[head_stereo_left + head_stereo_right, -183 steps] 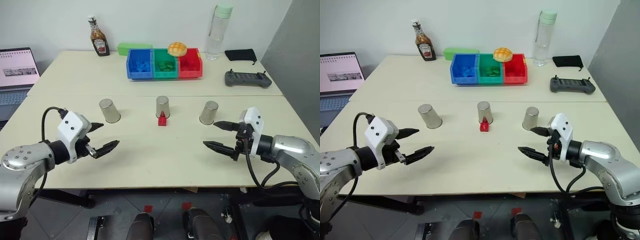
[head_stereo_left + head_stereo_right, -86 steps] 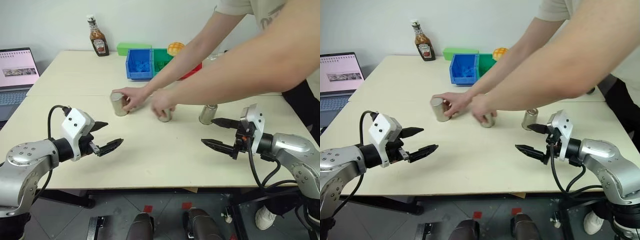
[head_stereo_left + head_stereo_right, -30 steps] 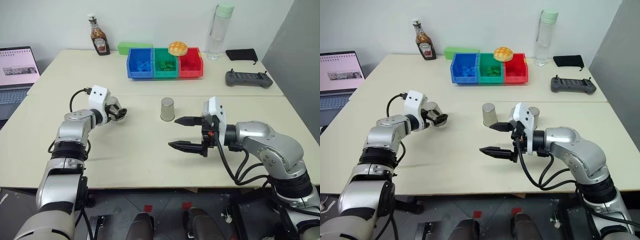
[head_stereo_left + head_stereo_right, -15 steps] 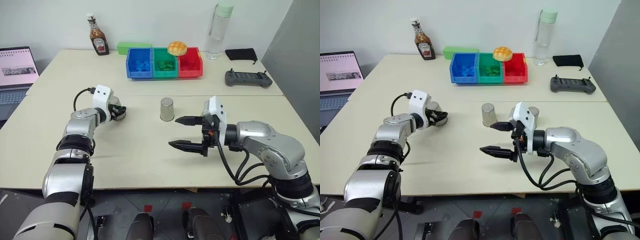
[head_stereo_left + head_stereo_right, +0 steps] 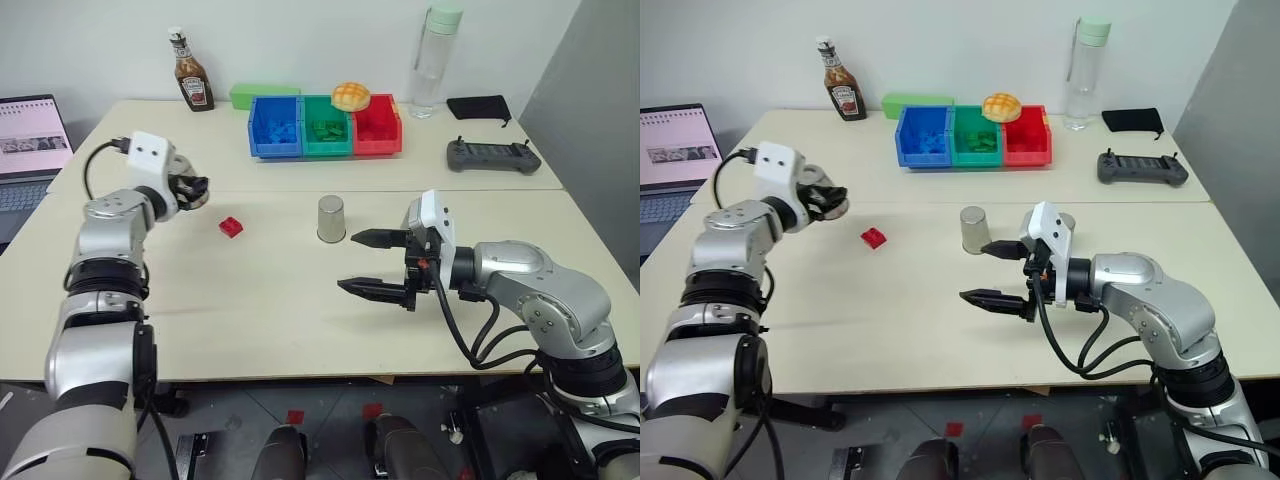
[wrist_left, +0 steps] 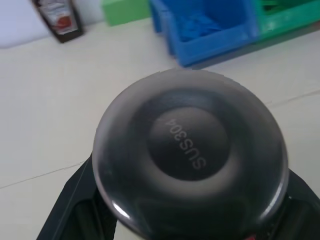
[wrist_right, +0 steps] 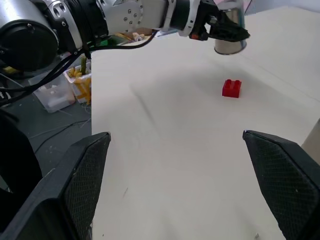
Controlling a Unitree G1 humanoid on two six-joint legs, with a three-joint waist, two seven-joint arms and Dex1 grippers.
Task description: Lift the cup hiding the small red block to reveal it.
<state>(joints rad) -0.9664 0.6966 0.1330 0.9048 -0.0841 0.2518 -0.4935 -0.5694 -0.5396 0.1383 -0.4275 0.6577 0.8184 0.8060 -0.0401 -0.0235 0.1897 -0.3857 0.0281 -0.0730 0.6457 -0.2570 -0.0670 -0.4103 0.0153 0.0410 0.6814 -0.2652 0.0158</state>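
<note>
Since one second ago, the cup (image 5: 189, 190) has left the tabletop (image 5: 280, 300): the left claw (image 5: 190, 190) closed on it where it stood at the left, then carried it up and to the left. The small red block (image 5: 231, 226), which that cup covered, now lies exposed on the tabletop just right of the raised cup and apart from it. The left wrist view shows the cup's base between the black fingers, confirming the grip.

Task status: the reveal appears complete. Judged remaining work is at most to set the cup down away from the block.

Surroundings: a second steel cup (image 5: 331, 218) stands upside down at centre, well right of the block. A third cup (image 5: 1066, 222) is partly hidden behind the right claw (image 5: 375, 263), which hangs with jaws spread wide and holding nothing, near the centre cup.

Clearances: open tabletop lies near and left of the block, giving room for a set-down. A laptop (image 5: 30, 135) sits beyond the far-left edge; a sauce bottle (image 5: 188, 72) and storage bins (image 5: 325, 127) stand along the far side.
</note>
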